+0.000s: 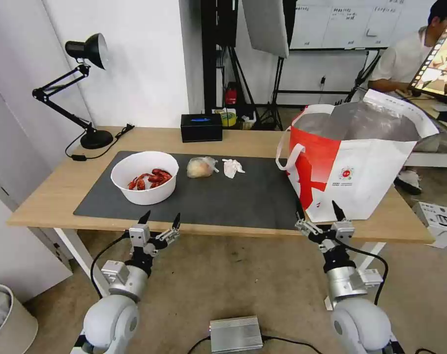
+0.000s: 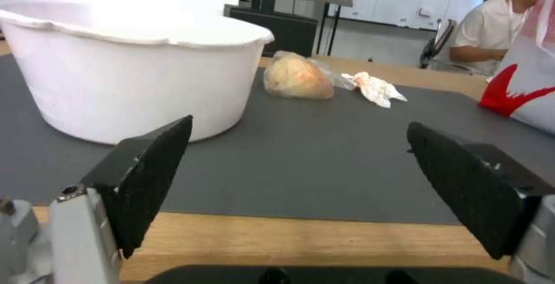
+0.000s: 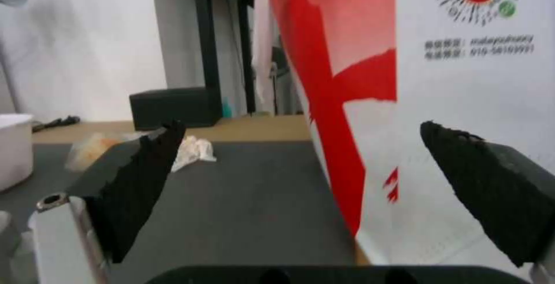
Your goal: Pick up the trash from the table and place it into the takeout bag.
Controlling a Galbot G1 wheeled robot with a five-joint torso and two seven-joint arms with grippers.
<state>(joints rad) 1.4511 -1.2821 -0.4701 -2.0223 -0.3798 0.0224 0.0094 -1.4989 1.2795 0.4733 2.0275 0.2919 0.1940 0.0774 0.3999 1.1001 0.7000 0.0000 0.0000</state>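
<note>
On the dark mat of the table [image 1: 51, 191] stand a white round bowl [image 1: 144, 177] with red crayfish, a small clear bag with a tan lump [image 1: 201, 167] and a crumpled white tissue [image 1: 231, 167]. The takeout bag [image 1: 353, 162], white and red with foil lining, stands open at the table's right end. My left gripper [image 1: 159, 220] hangs open just off the table's front edge, below the bowl [image 2: 133, 67]; the clear bag [image 2: 298, 77] and the tissue [image 2: 376, 89] lie beyond it. My right gripper [image 1: 317, 210] is open at the front edge, right before the takeout bag [image 3: 439, 80].
A black desk lamp [image 1: 88, 93] stands at the back left and a black tissue box [image 1: 201, 127] at the back middle. A grey metal box [image 1: 235, 333] lies on the floor between my arms. A bin [image 1: 7, 319] stands at the lower left.
</note>
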